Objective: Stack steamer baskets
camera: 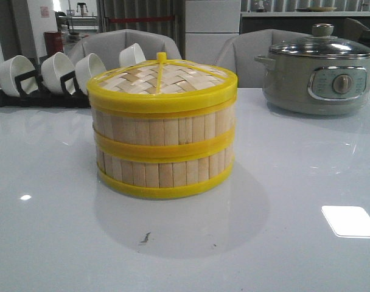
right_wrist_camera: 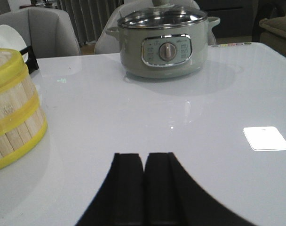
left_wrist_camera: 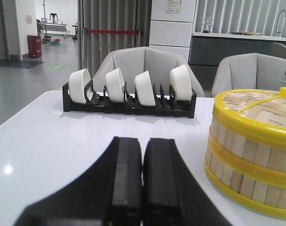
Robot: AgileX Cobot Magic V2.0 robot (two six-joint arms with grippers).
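both arms sit low and level over the white table (camera: 307, 182), the left gripper (left_wrist_camera: 142, 183) and the right gripper (right_wrist_camera: 144, 188) each with its jaws pressed together on nothing. the steamer baskets (camera: 162, 143) stand stacked mid-table with the woven lid (camera: 160, 79) on top, between the two grippers and apart from both.

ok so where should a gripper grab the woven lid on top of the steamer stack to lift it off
Probably by the small yellow knob at the centre of the lid, coming straight down from above. The knob stands upright and is narrow enough to pinch, while the lid's rim sits flush on the upper basket, leaving little edge to catch from the side.
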